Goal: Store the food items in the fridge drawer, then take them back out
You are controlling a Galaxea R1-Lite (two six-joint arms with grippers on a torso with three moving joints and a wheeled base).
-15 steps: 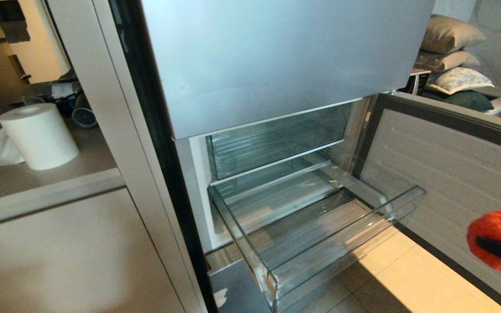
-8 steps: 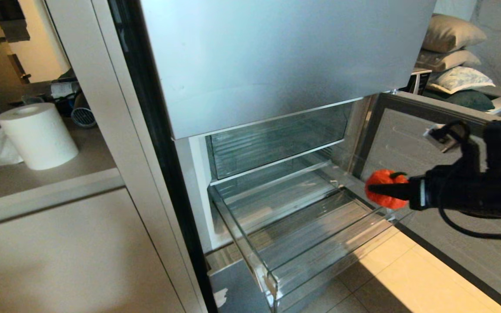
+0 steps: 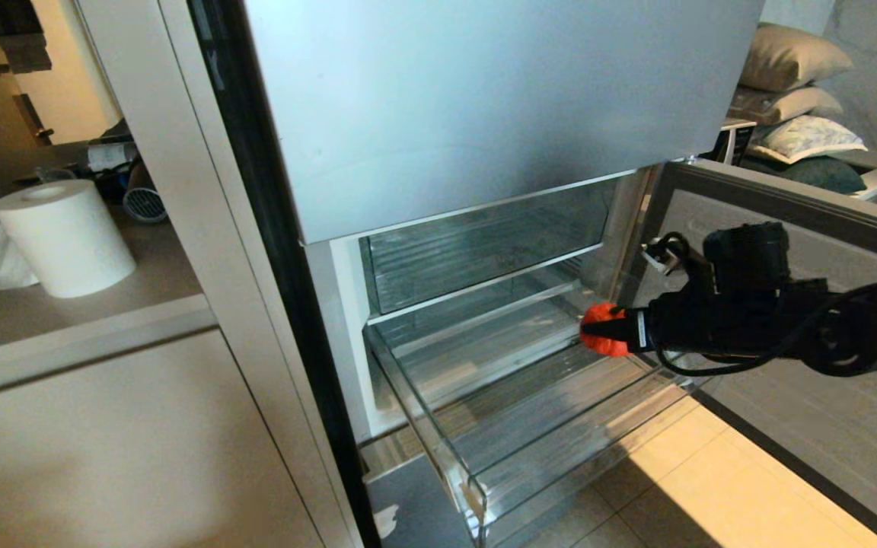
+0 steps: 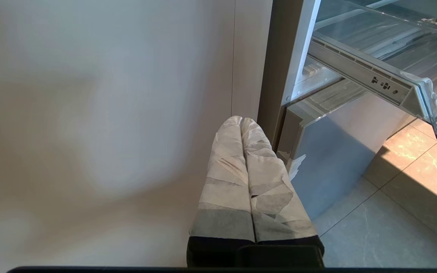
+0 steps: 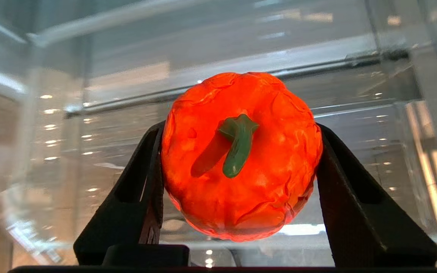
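A glossy red pepper with a short green stem is clamped between the black fingers of my right gripper, which is shut on its sides. The arm reaches in level from the right and holds the pepper in the air over the far right part of the fridge drawer. That drawer is clear, ribbed, pulled out and holds nothing. In the right wrist view the pepper fills the gap of the right gripper, with clear plastic behind it. My left gripper is shut and parked low, beside a beige cabinet panel, left of the drawer's corner.
The open fridge door stands just right of the drawer, close behind my right arm. A deeper clear bin sits above the drawer, under the silver-blue front panel. A paper towel roll stands on the counter at left. Tiled floor lies below.
My right arm has swung in from the lower right edge, up and to the left, carrying the pepper from beside the open door to over the drawer. The left arm stayed still.
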